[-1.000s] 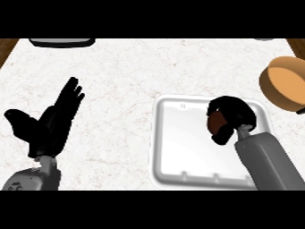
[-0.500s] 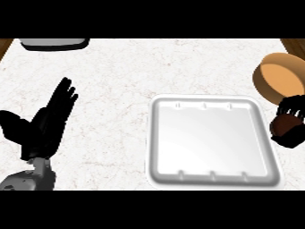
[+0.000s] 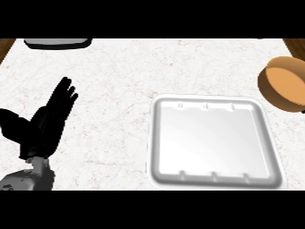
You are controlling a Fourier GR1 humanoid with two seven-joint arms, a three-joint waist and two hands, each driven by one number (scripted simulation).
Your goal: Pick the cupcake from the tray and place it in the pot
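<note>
- Nearest us, our left hand [image 3: 39, 127] rests at the left, fingers straight and spread.
- Beside it lies the white tray [image 3: 214, 181].
- Farther right sits the orange pot [image 3: 286, 85], its inside partly cut off.
- We cannot see the cupcake or our right hand.

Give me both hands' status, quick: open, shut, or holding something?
Left hand: open, fingers straight, resting at the view's left, holding nothing.
Right hand: not in view, so its state cannot be told.
</note>
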